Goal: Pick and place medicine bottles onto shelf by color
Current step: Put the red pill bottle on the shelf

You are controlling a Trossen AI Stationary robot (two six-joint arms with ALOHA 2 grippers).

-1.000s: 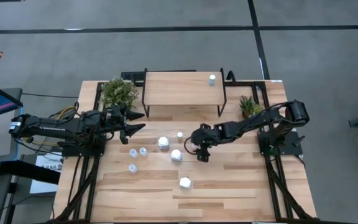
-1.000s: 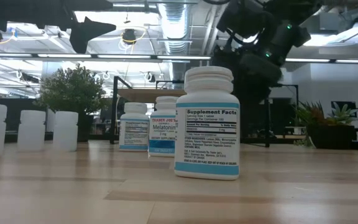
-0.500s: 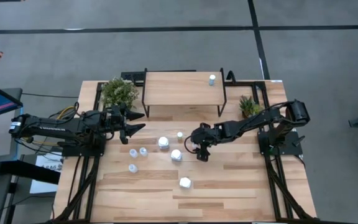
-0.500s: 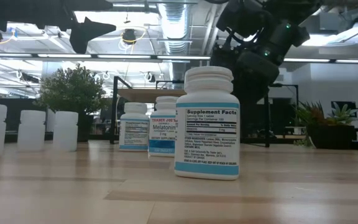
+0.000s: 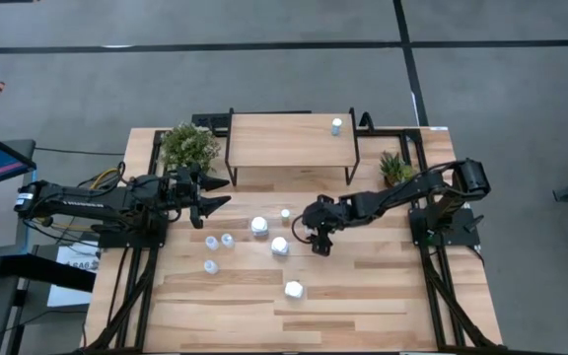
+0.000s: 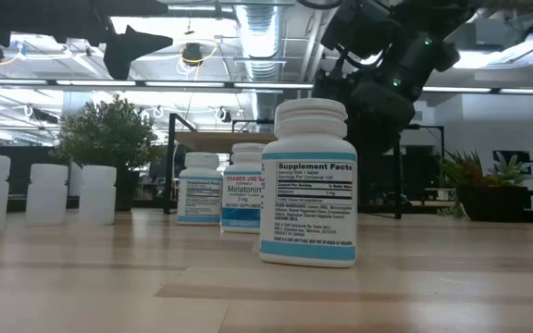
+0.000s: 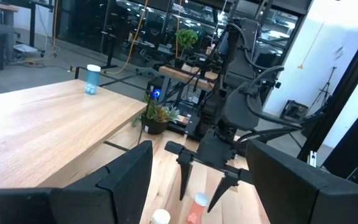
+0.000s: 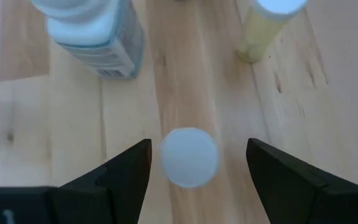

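On the light plank table (image 5: pixel 363 296) stands a low light-wood shelf on a black frame (image 5: pixel 284 140), with one small pale bottle (image 5: pixel 336 125) near its right end. The left gripper (image 5: pixel 215 193) is spread open beside a green plant (image 5: pixel 188 146). The right gripper (image 5: pixel 318 244) points down near three chunky white bottles (image 5: pixel 279 246).

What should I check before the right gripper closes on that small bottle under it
1. Right gripper open: ok, fingers spread.
2. Small bottle centred between the fingers: ok in the right wrist view.
3. Gripper low enough to grip: cannot tell; only the cap shows from above.
4. Neighbours out of the way: ok, the white bottle and the yellowish bottle stand apart from the fingers.
5. Room on the shelf: ok, one bottle stands near its right end, the rest is bare.
6. Left gripper out of the way: ok, open, over the table's left side.
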